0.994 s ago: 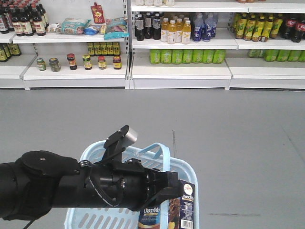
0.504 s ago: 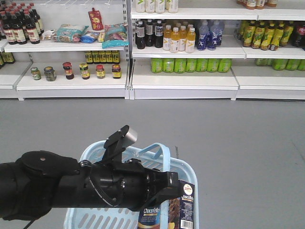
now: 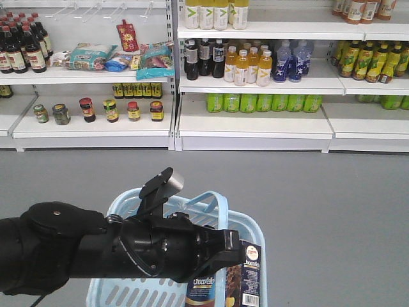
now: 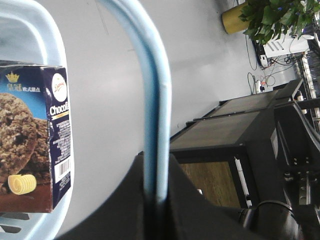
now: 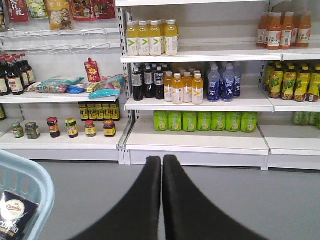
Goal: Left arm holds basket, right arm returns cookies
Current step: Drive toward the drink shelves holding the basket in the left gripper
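Clamping on what, the left gripper (image 4: 156, 172)? — DESK

On the looped handle (image 4: 158, 100) of the light-blue basket (image 3: 121, 206). In the left wrist view the handle runs down between two dark fingers (image 4: 187, 205), which close narrowly on it. The thick black left arm (image 3: 83, 249) crosses the front view from 9 o'clock, lying over the basket. — PHOTOGRAPHER

And the cookies (image 3: 246, 281)? — DESK

Inside the basket, standing upright against its right-hand wall. Seen from the front, the navy box sits just beside the left gripper, at about 5 o'clock of it, barcode side facing out. Whether the two touch, I cannot tell. In the left wrist view the box lies at 9 o'clock of the handle, inside the rim and apart from the fingers. — PHOTOGRAPHER

The right gripper (image 5: 161, 162)? — DESK

Empty. Its two black fingers (image 5: 142, 200) are pressed together with nothing between them, pointing at 12 o'clock toward white shelves (image 5: 195, 141) of bottled drinks (image 5: 182, 87). The basket's rim and a corner of the cookies show at 8 o'clock of it, well apart, over grey floor (image 5: 250, 200). — PHOTOGRAPHER
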{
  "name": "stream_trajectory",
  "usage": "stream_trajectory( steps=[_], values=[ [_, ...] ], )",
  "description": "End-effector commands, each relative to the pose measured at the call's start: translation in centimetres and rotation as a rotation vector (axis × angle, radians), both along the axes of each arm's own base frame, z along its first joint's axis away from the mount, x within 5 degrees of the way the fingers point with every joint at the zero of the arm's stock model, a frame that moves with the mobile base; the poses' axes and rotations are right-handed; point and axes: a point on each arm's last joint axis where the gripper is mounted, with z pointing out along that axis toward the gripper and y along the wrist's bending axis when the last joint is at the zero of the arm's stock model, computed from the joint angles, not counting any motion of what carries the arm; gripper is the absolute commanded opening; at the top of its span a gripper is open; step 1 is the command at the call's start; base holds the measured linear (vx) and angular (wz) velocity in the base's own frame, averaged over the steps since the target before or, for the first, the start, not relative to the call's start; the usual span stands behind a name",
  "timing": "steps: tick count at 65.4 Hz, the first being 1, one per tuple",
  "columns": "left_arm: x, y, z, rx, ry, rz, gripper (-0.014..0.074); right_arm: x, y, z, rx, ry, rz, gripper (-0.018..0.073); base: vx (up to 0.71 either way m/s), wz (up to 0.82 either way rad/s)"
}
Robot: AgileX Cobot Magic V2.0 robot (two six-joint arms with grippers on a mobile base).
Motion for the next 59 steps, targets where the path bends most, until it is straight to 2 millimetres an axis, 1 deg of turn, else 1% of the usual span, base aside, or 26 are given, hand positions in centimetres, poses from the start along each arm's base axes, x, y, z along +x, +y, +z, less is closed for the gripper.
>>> stream_trajectory(
  steps=[1,59],
  values=[
    [-0.35,-0.22,2.4,-0.09,-0.024,-0.016,-0.0006,-0.05,-0.01,0.79,0.003,-0.089,-0.001,-0.0009,0.33,0.0],
    [-0.35,-0.22,2.4,-0.09,-0.024,-0.016,-0.0006,-0.05,-0.01,0.79,0.003,-0.089,-0.001,-0.0009,0.34,-0.03]
  ],
)
